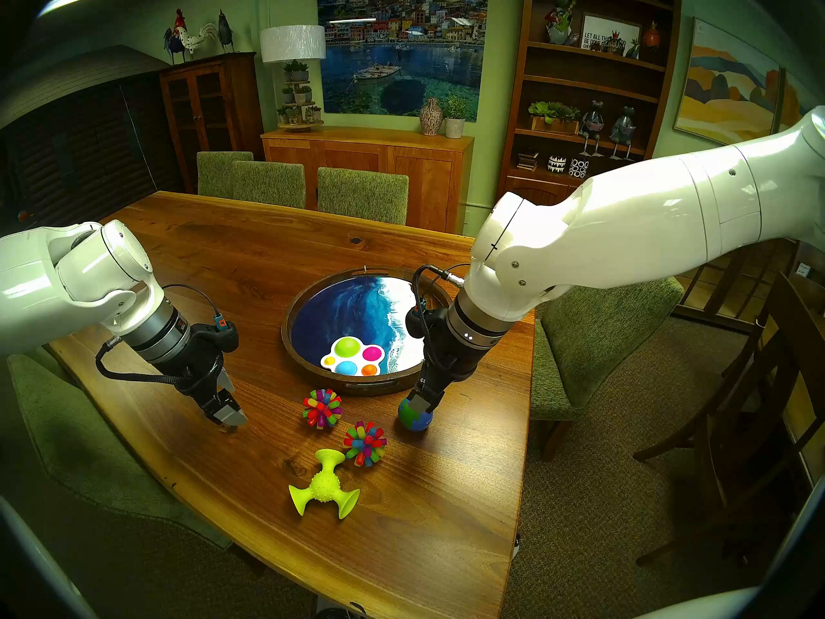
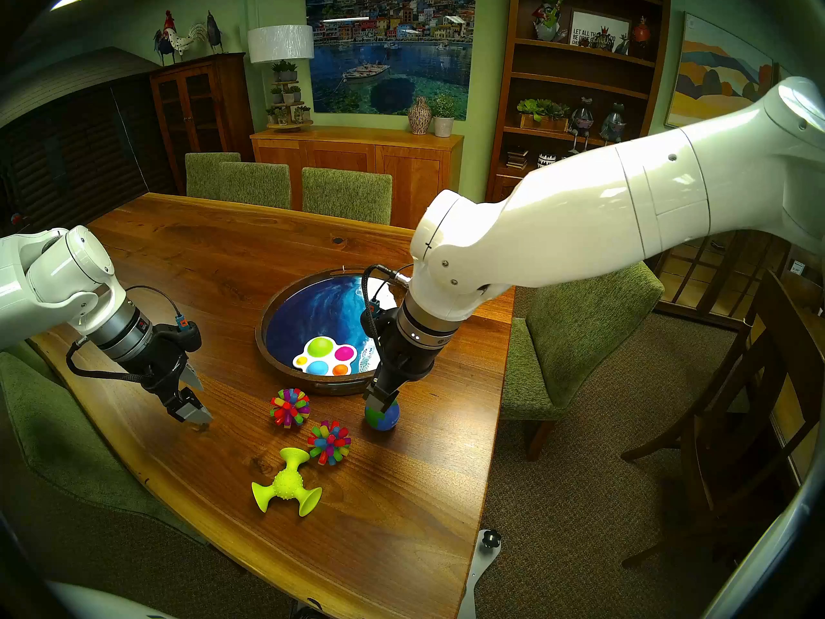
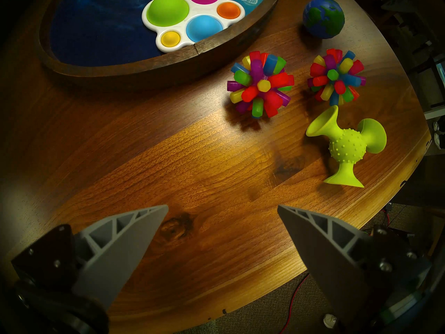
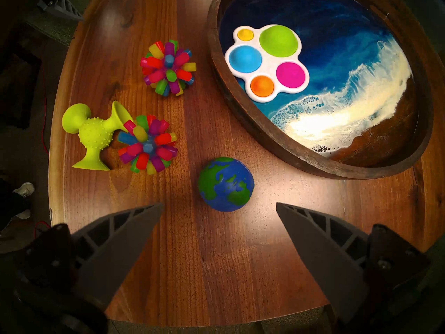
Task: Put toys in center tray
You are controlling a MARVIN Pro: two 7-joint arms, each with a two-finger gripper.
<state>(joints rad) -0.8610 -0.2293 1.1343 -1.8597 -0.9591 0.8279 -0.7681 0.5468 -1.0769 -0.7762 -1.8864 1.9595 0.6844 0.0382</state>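
The globe ball [image 4: 226, 183] rests on the wooden table [image 1: 250, 265], just outside the near rim of the round tray [image 1: 308, 301]. The right gripper [image 4: 220, 205] hangs directly above it, pointing steeply down, both fingers spread wide on either side of the ball's position and holding nothing; from the wrist view the ball lies just ahead of the fingertips, apart from them.

To the ball's left sit two multicoloured spiky balls: one [image 1: 322, 408] near the tray rim, the other [image 1: 364, 443] closer to the table's front edge. The second touches or nearly touches one cup of the lime-green three-armed suction toy [image 1: 324, 486], which lies flat with two cups nearest the front edge.

Inside the tray, against the near wall on the blue-and-white wave surface, lies a white pop-bubble board [image 1: 352, 353] with five coloured domes.

The left gripper [image 3: 222, 207] hovers over bare table well left of the toys, fingers wide apart, empty.

Green upholstered chairs [image 1: 361, 193] surround the table.
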